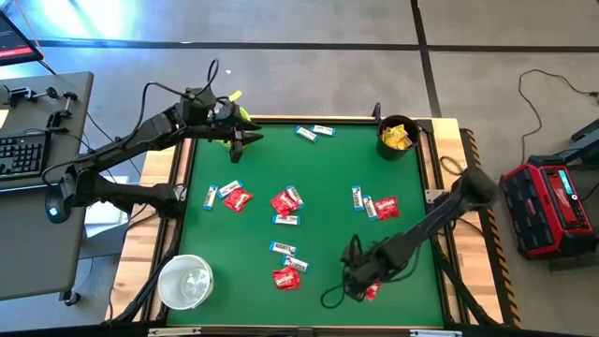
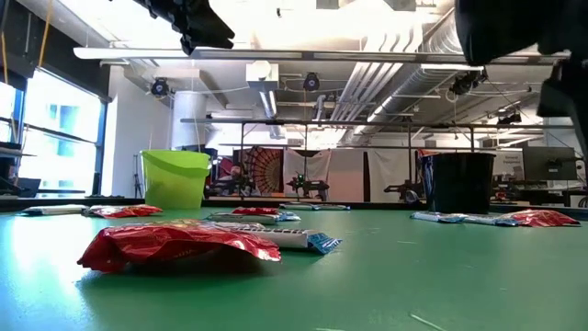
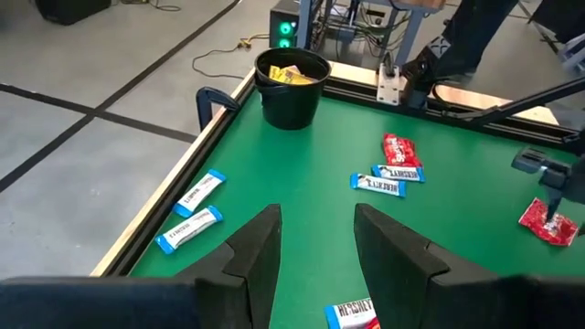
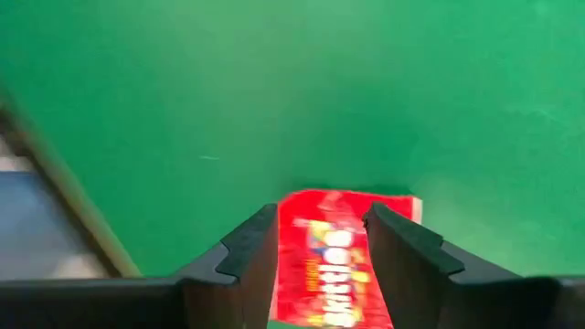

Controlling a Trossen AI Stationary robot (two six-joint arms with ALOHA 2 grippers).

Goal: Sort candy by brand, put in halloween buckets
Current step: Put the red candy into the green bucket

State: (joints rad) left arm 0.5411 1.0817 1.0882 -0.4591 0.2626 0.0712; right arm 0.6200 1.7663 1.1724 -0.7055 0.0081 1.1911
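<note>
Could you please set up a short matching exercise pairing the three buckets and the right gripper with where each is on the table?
Things:
1. black bucket
2. white bucket
3. green bucket
4. right gripper

Places:
A. over a red packet near the front edge
B. back left corner, under the left gripper
C. front left corner
D. back right corner, yellow candy inside

Pairs: 1-D, 2-C, 3-B, 4-A

Bright, even overhead light; soft shadows only. Glaring ceiling strips (image 2: 276,55) in the low view, nearest red packet (image 2: 179,246) slightly soft. Right wrist view blurred close up.
</note>
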